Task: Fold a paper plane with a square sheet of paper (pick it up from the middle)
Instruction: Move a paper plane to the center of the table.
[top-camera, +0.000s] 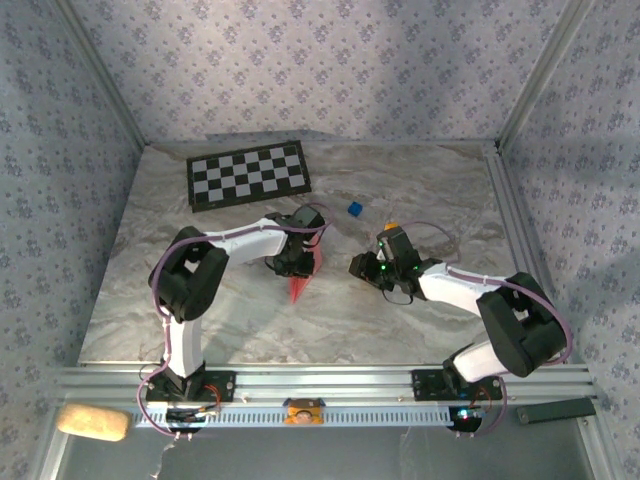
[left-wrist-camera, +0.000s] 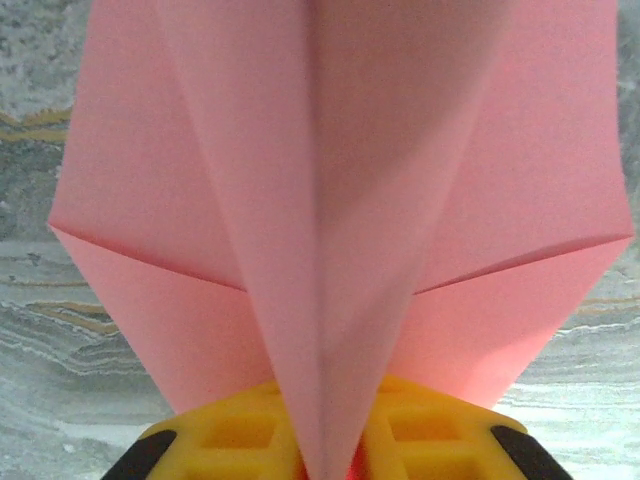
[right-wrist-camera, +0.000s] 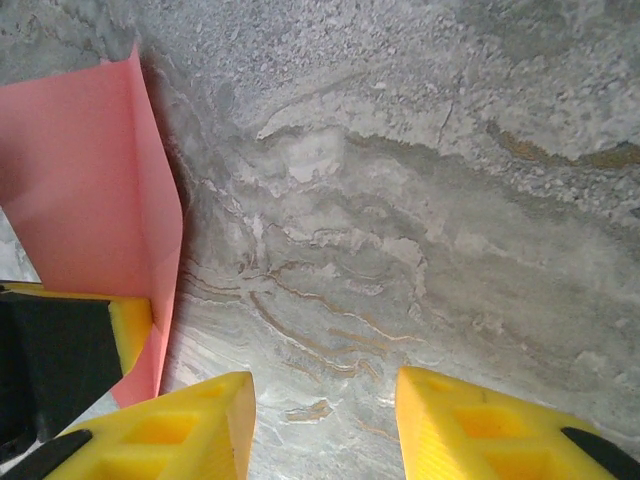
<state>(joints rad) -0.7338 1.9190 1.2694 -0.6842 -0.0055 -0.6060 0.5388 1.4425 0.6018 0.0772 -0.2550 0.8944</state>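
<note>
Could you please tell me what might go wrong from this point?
The paper plane is held only by its centre crease in the left hand; a slack grip could let it slip out and spring open. The open right hand hovers close beside it and might crumple a wing if it advances.

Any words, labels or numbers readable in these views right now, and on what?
None: no readable text in any view.
The paper plane is plain pink, unprinted.
The checkerboard carries only black and white squares, no characters.
</note>
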